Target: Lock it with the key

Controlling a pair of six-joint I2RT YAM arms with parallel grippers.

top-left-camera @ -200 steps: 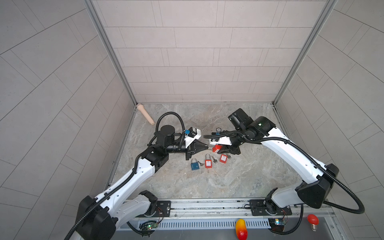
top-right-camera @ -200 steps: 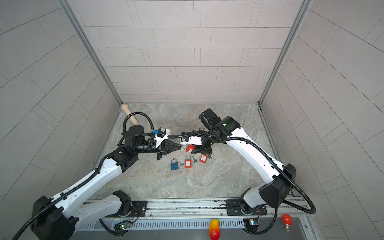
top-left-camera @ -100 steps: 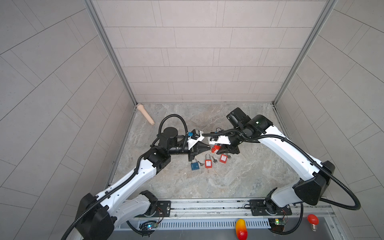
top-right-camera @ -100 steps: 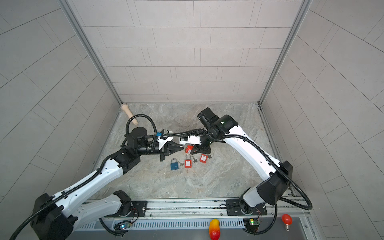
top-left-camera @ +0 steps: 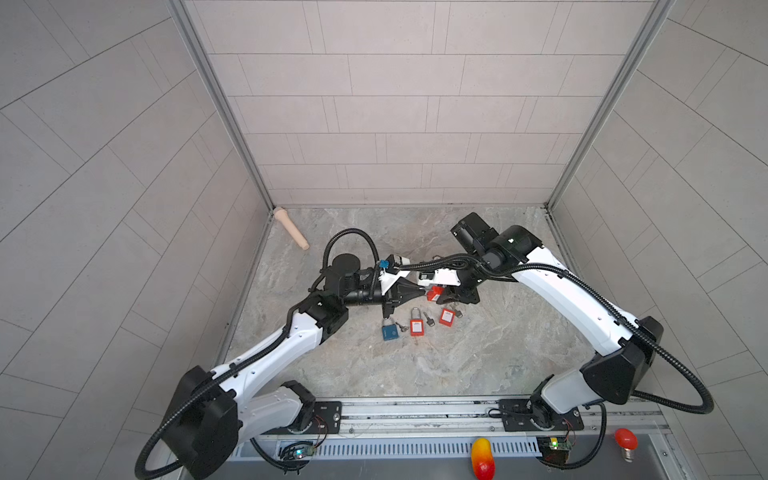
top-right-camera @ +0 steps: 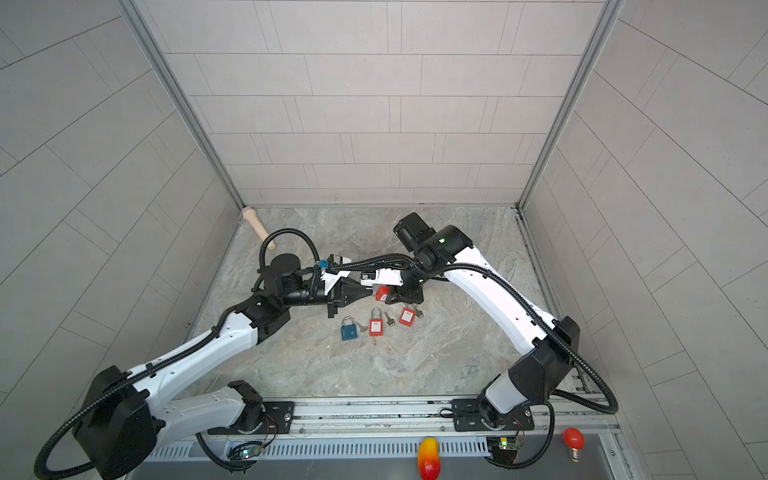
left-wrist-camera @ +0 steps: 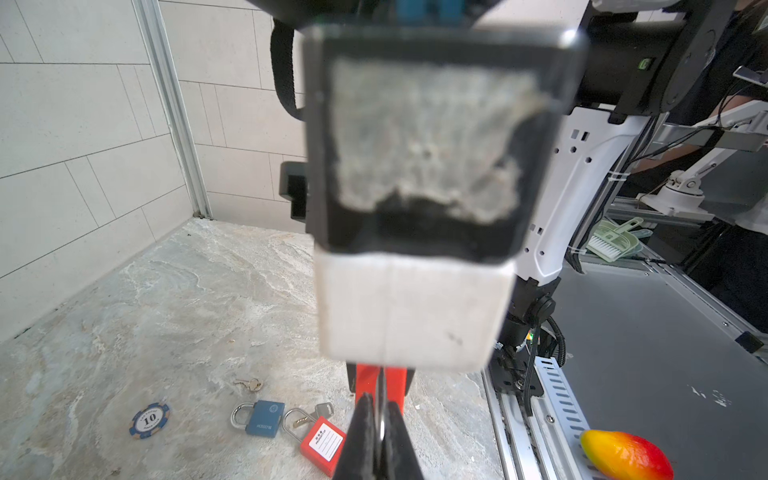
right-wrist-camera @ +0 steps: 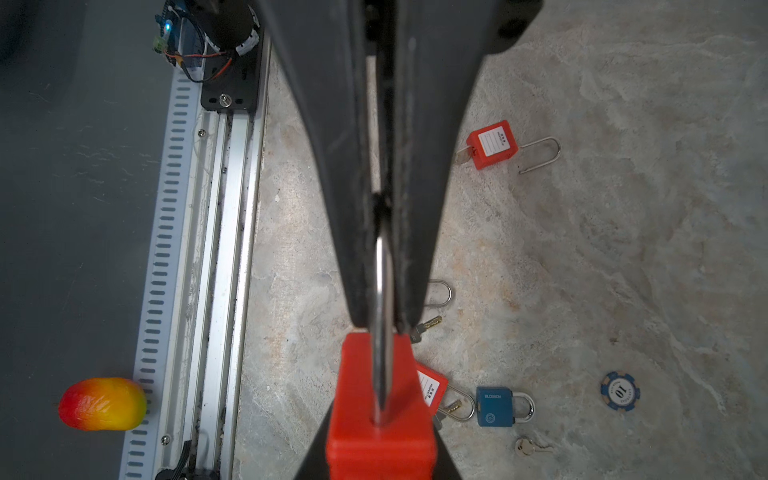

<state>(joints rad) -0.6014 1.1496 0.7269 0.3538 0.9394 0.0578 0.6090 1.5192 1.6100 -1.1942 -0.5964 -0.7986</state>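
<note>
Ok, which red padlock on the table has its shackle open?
The red plastic padlock lying apart from the rest: one shackle leg is free. The red padlock beside the blue metal padlock looks shut.

White arms [top-left-camera: 282, 349], black, seemingly ribbed cables [top-left-camera: 351, 232]

The white-and-black left arm [top-left-camera: 282, 353] and right arm [top-left-camera: 582, 307] reach in with elbows bent outward and meet tip to tip, low in the middle. The left gripper [top-left-camera: 424, 293] lies level, its tapered black fingers [left-wrist-camera: 361, 436] pinched tight on a thin bright metal piece [right-wrist-camera: 382, 311]. The right gripper [top-left-camera: 439, 294] angles down towards it, clasping a small red plastic padlock body [right-wrist-camera: 374, 436].
</note>
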